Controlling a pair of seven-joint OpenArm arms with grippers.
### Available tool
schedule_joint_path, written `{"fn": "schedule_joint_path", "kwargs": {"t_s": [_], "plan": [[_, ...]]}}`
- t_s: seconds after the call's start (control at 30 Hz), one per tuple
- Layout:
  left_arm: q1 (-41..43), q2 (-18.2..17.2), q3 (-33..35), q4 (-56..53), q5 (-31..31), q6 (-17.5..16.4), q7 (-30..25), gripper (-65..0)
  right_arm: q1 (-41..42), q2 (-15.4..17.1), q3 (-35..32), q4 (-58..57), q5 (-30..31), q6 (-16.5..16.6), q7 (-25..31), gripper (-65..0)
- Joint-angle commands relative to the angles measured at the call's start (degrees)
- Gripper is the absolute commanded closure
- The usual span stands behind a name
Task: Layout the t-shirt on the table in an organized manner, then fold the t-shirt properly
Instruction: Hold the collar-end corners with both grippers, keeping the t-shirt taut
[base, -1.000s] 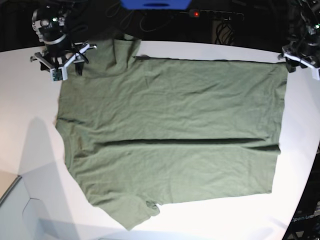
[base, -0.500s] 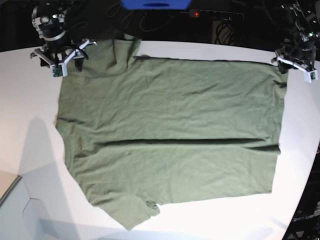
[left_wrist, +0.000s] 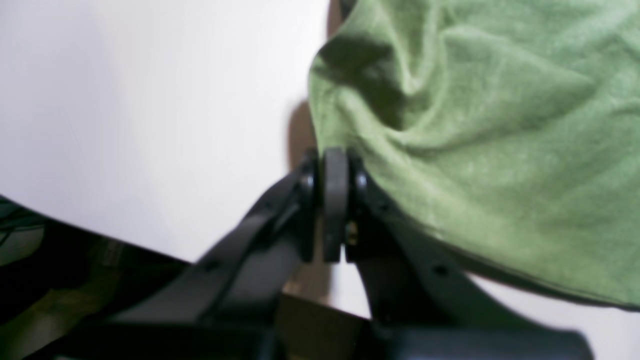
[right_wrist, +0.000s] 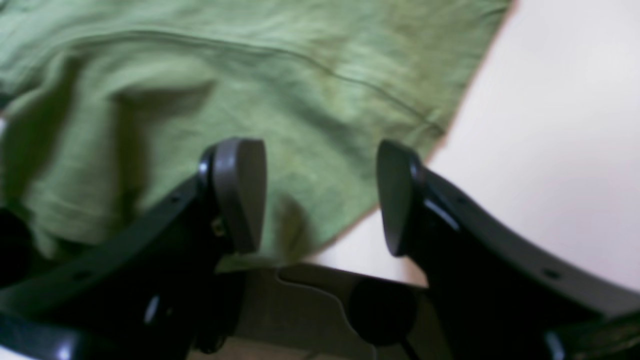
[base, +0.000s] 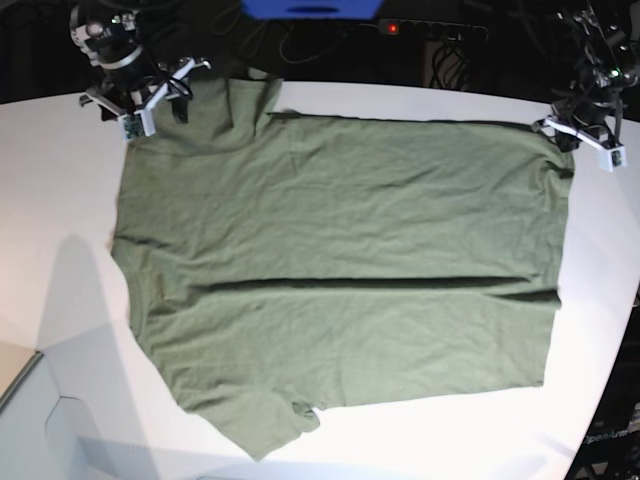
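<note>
Shirt spread on the bench, both arms at its far corners

Base: t-shirt (base: 340, 270) flat mid-frame on bench (base: 60, 200); left wrist: left end effector (left_wrist: 334, 165) pressed together on the shirt's edge, pinching the cloth; right wrist: right end effector (right_wrist: 320, 195) spread over cloth; a closing pinch may bunch it.

The t-shirt (base: 340, 270) is plain olive green all over, with no picture or stripes on it. The table (base: 60, 200) under it is smooth white. The left gripper (left_wrist: 334, 202) is black with dark grey pads. The right gripper (right_wrist: 320, 197) is black and dark grey too.
</note>
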Motion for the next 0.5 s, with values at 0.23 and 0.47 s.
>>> {"fn": "schedule_joint_path", "kwargs": {"t_s": [0.23,0.47], "plan": [[0.23,-0.52,-0.14,0.17,0.75,-0.04,1.14,-0.1,-1.69,0.37,0.27,0.99,1.74,0.32,0.87,-35.0],[0.23,-0.52,-0.23,0.70,0.66,-0.04,1.14,-0.1,-2.04,0.37,0.62,-0.86,4.47,0.32,-1.24,-35.0]]}}
